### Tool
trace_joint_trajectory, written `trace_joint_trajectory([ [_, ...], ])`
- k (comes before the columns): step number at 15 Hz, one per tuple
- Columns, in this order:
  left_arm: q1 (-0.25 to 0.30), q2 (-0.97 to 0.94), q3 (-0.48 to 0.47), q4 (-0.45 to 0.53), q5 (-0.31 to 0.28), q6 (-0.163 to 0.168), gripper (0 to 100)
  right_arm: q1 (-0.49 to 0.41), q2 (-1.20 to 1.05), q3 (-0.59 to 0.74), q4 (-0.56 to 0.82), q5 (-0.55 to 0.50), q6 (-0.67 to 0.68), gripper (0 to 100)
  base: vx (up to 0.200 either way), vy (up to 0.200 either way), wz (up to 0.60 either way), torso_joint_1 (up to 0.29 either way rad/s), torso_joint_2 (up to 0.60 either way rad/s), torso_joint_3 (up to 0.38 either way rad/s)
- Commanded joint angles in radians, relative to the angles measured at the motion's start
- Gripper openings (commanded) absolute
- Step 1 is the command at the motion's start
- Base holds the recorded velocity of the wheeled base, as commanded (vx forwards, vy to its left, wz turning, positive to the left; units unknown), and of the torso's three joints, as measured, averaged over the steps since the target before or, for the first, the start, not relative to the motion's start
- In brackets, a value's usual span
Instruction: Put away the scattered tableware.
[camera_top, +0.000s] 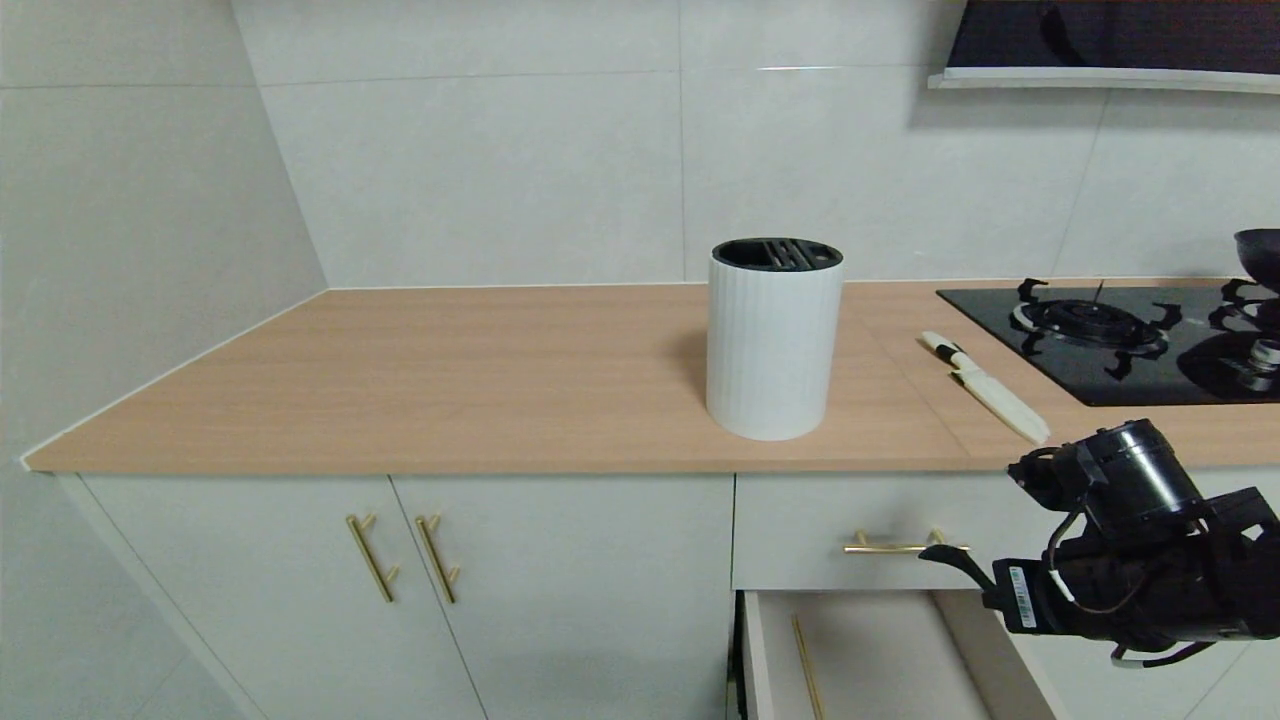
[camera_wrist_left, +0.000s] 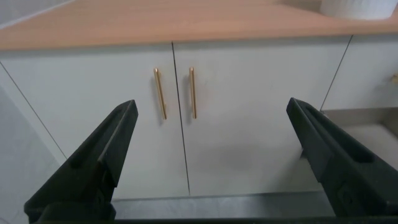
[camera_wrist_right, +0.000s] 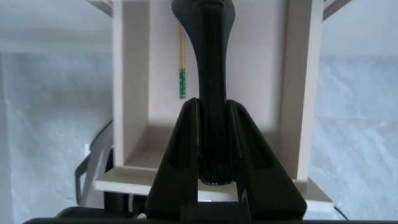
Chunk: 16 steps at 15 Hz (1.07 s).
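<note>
The black utensil (camera_wrist_right: 208, 37) is pinched by its slim handle in the right claw (camera_wrist_right: 212, 109), which is clamped narrowly on it. It points lengthwise into the open drawer (camera_top: 770, 640) below the table (camera_top: 450, 380), probably so it can go down flat between the side walls. A pair of chopsticks already lies along a drawer wall, so the bare floor beside it is the room to use. A pale knife (camera_top: 985, 385) lies on the table near the front edge, between the white holder (camera_top: 775, 340) and the stove (camera_top: 1130, 340). The left claw (camera_wrist_left: 211, 109) is spread wide and holds nothing, facing the cabinet doors (camera_wrist_left: 180, 112), well apart from the drawer.
</note>
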Motion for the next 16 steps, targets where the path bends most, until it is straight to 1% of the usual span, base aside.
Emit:
trace_joint_trajectory([
  [1, 0.001, 0.0, 0.0, 0.0, 0.0, 0.0, 100, -0.001, 0.02, -0.002, 0.0, 0.0, 0.001, 0, 0.0, 0.0, 0.0, -0.188, 0.47, 0.261],
  [10, -0.001, 0.0, 0.0, 0.0, 0.0, 0.0, 100, -0.004, 0.046, 0.0, -0.016, -0.001, 0.001, 0, 0.0, 0.0, 0.0, -0.175, 0.48, 0.296],
  [16, 0.001, 0.0, 0.0, 0.0, 0.0, 0.0, 100, -0.004, 0.048, 0.0, -0.016, -0.001, 0.001, 0, 0.0, 0.0, 0.0, -0.123, 0.45, 0.329],
])
